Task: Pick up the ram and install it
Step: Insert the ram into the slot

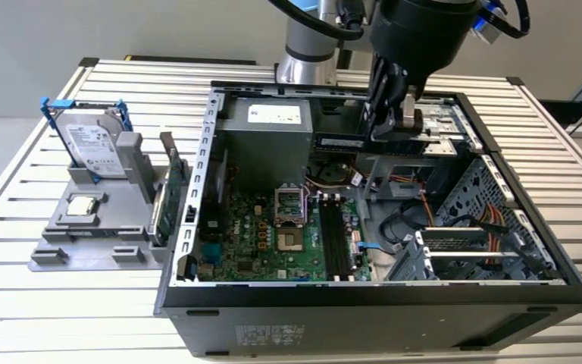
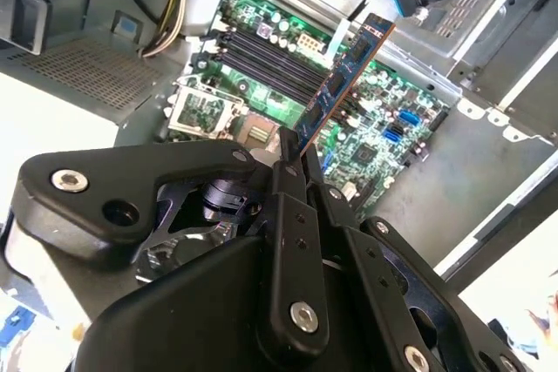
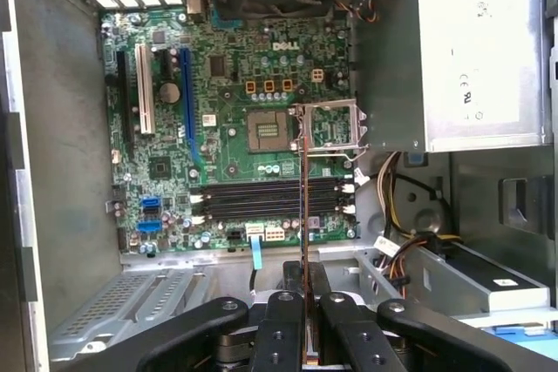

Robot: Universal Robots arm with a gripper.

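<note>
Starting from the exterior view's left, the grey plastic holder (image 1: 79,246) carries the silver hard drive (image 1: 97,148) in its blue frame, the small square processor (image 1: 84,205) and a thin green board (image 1: 173,199) standing on its edge. I judge that board to be an expansion card.

Next is the open computer case (image 1: 205,189), made of grey sheet metal with many punched holes. On its floor lies the green motherboard (image 1: 261,235). The memory slots (image 3: 270,199) are long, narrow and black, with pale latches at the ends, and all of them look empty.

Further right, my gripper (image 1: 392,129) hangs above the case, and its matte black fingers (image 2: 292,215) are clamped near the middle of the ram (image 2: 344,71). The ram is a slim, flat blue stick with dark chips. In the first wrist view I see it edge-on, crossing over the slots and not touching them.

So I judge that the picking up is done, while the seating in a slot is not yet done
</note>
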